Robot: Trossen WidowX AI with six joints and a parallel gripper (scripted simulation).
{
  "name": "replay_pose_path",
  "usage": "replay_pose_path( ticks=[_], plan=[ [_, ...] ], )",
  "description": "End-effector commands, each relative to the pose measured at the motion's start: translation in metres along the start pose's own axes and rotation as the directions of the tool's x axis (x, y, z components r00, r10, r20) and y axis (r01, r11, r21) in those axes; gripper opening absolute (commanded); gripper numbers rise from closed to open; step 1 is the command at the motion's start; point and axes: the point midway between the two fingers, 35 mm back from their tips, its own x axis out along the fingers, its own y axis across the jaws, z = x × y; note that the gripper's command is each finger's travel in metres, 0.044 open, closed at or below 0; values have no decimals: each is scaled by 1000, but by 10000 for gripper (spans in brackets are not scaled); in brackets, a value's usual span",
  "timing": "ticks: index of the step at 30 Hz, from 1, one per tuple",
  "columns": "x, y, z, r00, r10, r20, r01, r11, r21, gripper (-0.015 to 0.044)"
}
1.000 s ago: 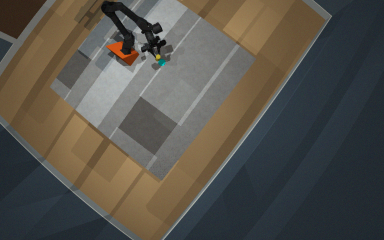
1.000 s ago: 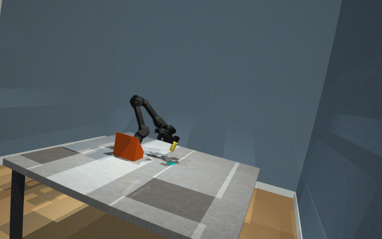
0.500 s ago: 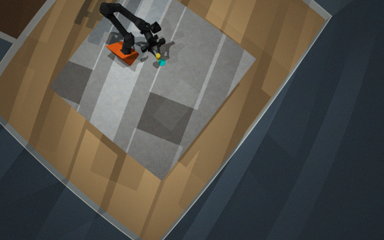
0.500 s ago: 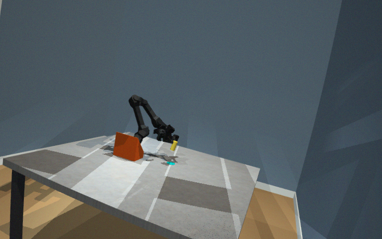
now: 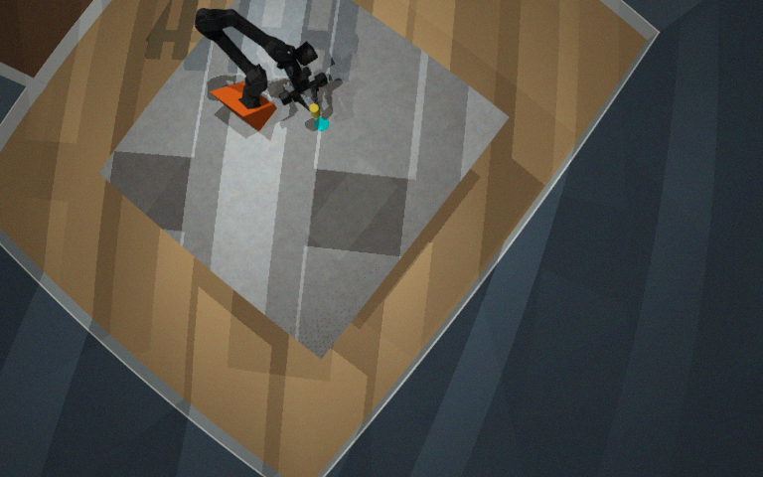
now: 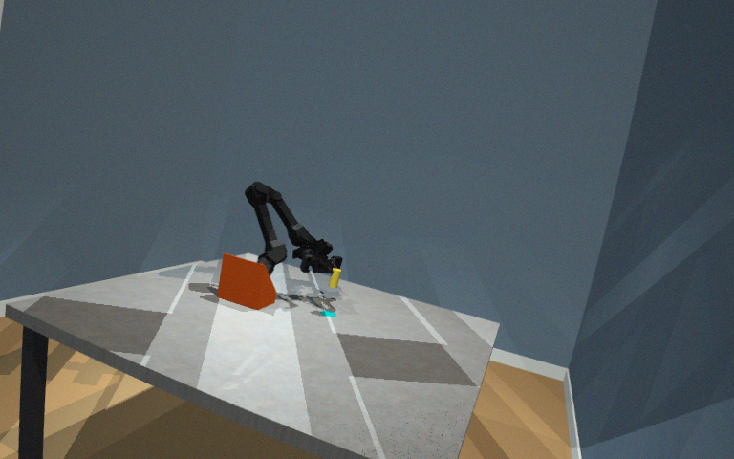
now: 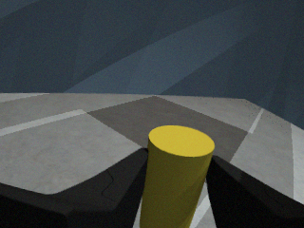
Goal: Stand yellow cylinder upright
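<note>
The yellow tall cylinder [image 5: 314, 110] [image 6: 334, 277] [image 7: 175, 190] is held close to upright, with a slight lean in the exterior view. My gripper [image 5: 314, 108] [image 6: 335, 273] [image 7: 178, 160] is shut on it, with one black finger on each side in the wrist view. The cylinder hangs above the table, with a gap below it. The cyan circle [image 5: 321, 124] [image 6: 328, 314] lies flat on the table, lower in the top and exterior views than the cylinder and close to it. The circle is not visible in the wrist view.
An orange wedge-shaped block [image 5: 228, 96] [image 6: 245, 282] stands by the arm's base, left of the circle in the top and exterior views. The grey table [image 5: 360, 151] [image 6: 270, 379] carries bright and dark shadow bands. Its far edge shows in the wrist view.
</note>
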Motion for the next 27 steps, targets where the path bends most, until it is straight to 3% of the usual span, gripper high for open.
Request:
replay_pose_path(
  ticks=[1,27],
  plan=[
    [-2,0,2,1000,15,19,-16,999,30,105],
    [1,3,-11,1000,13,20,-14,999,43,105]
  ],
)
